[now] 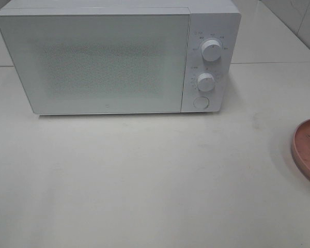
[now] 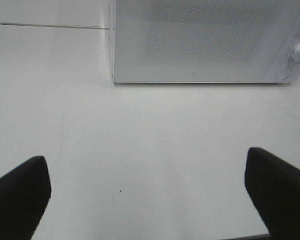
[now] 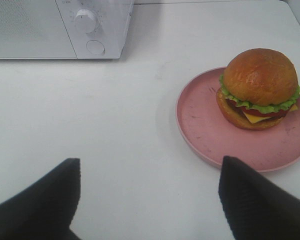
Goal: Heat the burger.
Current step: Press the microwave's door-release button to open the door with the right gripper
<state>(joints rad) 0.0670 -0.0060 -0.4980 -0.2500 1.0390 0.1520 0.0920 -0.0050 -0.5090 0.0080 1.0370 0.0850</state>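
Microwave [image 1: 212,20] casing: white, smooth, plastic-looking, with a semi-matt door [image 1: 93,62] carrying a fine dotted screen pattern; knobs [image 1: 212,50] smooth white plastic with a slight sheen. Table [image 1: 144,175]: off-white, smooth, low gloss, faint scuffs; plate [image 3: 210,130]: pink, matt, lightly scratched, plastic-looking. Burger [image 3: 260,75]: bun glossy golden-brown, lettuce frilled and matt; right gripper [image 3: 149,197] fingers [image 3: 255,200] black, matt, finely textured, left gripper [image 2: 147,192] fingers [image 2: 20,192] black, matt, smoother.
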